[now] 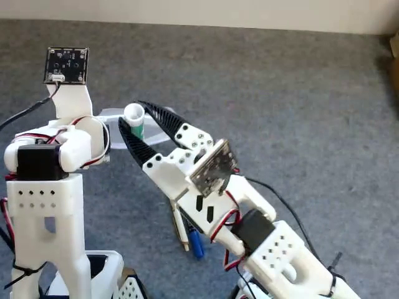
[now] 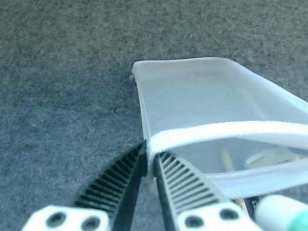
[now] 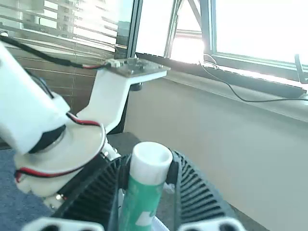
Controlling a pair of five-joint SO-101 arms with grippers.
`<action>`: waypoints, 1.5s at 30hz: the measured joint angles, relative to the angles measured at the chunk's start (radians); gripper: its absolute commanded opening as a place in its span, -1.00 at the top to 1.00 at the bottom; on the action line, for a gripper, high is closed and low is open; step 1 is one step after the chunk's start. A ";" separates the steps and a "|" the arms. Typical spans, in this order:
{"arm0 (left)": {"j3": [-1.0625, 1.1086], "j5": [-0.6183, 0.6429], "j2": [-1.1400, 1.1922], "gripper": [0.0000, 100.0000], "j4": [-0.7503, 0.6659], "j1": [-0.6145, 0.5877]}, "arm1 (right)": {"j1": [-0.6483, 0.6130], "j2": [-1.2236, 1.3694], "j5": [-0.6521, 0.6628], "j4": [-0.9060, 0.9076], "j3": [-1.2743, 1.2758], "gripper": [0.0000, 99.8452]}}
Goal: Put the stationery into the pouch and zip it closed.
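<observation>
A white mesh pouch (image 2: 202, 96) lies on the grey carpet with its mouth held open. My left gripper (image 2: 151, 153) is shut on the pouch's rim near one corner. Pale stationery (image 2: 269, 156) shows through the mesh inside. My right gripper (image 1: 131, 113) is shut on a green glue stick (image 1: 135, 126) with a white cap, held upright just above the pouch's edge (image 1: 109, 115). The wrist view shows the same glue stick (image 3: 142, 192) between the right gripper's (image 3: 149, 161) ribbed fingers. Its cap (image 2: 281, 211) sits beside the pouch's mouth.
A blue pen (image 1: 197, 245) and another thin pen (image 1: 181, 227) lie on the carpet under the right arm. The left arm's white body (image 1: 50, 187) stands at the left, close to the right gripper. Open carpet (image 1: 299, 112) stretches to the right.
</observation>
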 measured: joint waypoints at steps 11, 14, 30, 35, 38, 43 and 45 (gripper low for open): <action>0.000 0.009 0.000 0.99 0.000 0.000 | 0.000 0.000 0.075 -0.374 0.242 0.99; 0.000 0.009 0.000 0.99 0.000 0.000 | 0.008 0.000 0.080 -0.439 0.256 0.99; 0.000 0.034 0.000 0.99 0.000 0.000 | 0.017 0.311 0.080 -0.713 0.255 0.99; 0.000 0.037 0.000 0.99 0.000 0.000 | 0.018 0.364 0.080 -0.732 0.255 0.99; 0.000 0.037 0.000 0.99 0.000 0.000 | 0.018 0.364 0.081 -0.732 0.255 0.89; 0.000 0.037 0.000 0.99 0.000 0.000 | 0.005 0.347 0.081 -0.700 0.255 0.61; 0.000 0.037 0.000 0.99 0.000 0.000 | 0.000 0.325 0.081 -0.635 0.255 0.61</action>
